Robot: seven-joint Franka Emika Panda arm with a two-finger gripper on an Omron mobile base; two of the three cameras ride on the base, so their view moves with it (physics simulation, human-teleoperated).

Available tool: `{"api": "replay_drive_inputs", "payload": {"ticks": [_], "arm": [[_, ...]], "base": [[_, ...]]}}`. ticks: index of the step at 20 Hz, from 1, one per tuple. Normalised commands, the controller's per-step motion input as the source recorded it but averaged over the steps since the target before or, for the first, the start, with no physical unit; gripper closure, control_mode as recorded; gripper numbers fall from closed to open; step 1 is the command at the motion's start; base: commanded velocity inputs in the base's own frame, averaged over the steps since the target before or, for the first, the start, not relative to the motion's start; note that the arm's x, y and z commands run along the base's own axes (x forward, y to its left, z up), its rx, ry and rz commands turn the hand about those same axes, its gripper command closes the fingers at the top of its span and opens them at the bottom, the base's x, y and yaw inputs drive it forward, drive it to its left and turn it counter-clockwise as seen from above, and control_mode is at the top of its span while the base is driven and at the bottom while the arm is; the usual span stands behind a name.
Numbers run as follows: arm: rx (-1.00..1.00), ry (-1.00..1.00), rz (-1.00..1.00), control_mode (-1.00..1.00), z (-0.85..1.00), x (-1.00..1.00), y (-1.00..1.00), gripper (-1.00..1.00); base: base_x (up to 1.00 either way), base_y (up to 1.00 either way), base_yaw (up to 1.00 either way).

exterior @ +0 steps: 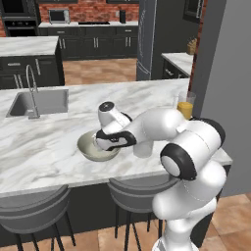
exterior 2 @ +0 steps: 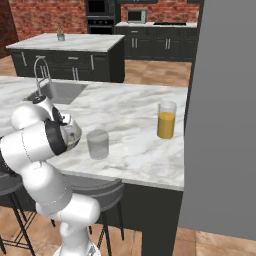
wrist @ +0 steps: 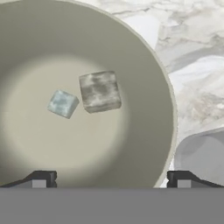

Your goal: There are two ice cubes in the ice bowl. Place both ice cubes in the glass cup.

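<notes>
End effector (wrist: 111, 179) spread wide and empty, hovering over ice bowl (wrist: 144, 83); two ice cubes (wrist: 99, 91) lie below it, just apart.

Hand (exterior: 104, 145) low over ice bowl (exterior: 88, 149), glass cup (exterior: 143, 148) just beside.

White-grey marble island counter (exterior: 49, 142) across mid-frame, steel sink (exterior: 41, 103) with arched faucet (exterior: 32, 90) at left. Dark stools (exterior: 135, 193) tucked under the front edge, terracotta tile floor (exterior: 230, 220) lower right. Upper frame: red brick wall (exterior: 93, 11), dark cabinets (exterior: 98, 44), microwave (exterior: 59, 15), black wall oven (exterior 2: 101, 15). Second marble island (exterior 2: 65, 42) upper left in the right base view. Grey wall panel (exterior 2: 225, 115) on the right.
</notes>
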Motion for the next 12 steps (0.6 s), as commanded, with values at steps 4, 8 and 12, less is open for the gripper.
{"api": "replay_drive_inputs", "payload": {"ticks": [4,8,12], "arm": [[0.00,0.00,0.00,-1.00,-0.07,0.11,0.00,-1.00],[0.00,0.00,-0.01,-1.00,-0.08,0.23,0.00,-1.00],[0.00,0.00,-0.03,-1.00,-0.04,0.22,0.00,-1.00]], "base": [[0.00,0.00,0.00],[0.00,0.00,0.00],[0.00,0.00,0.00]]}}
